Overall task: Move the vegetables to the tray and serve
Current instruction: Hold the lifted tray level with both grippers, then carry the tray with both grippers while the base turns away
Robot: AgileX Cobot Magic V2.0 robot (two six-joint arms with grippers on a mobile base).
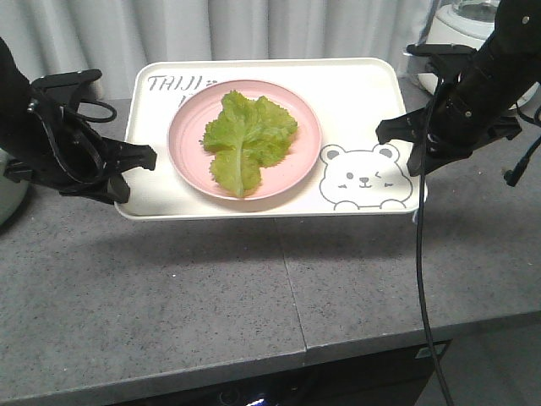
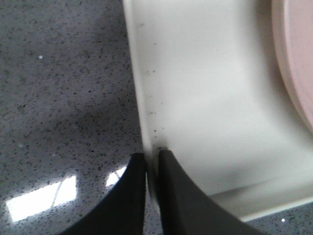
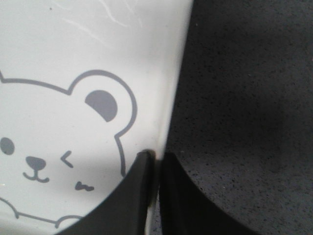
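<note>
A crinkly green lettuce leaf, the vegetables, lies on a round pink plate that rests on the cream tray with the bear drawing. The tray hangs tilted above the grey counter and casts a shadow beneath. My left gripper is shut on the tray's left rim, one finger inside and one outside. At the opposite side my right gripper is shut on the right rim beside the bear's ear, its fingertips pinching the edge.
The speckled grey counter stretches below and in front of the tray, with its front edge near the bottom. A white appliance stands at the back right. A black cable hangs from the right arm. Curtains close off the back.
</note>
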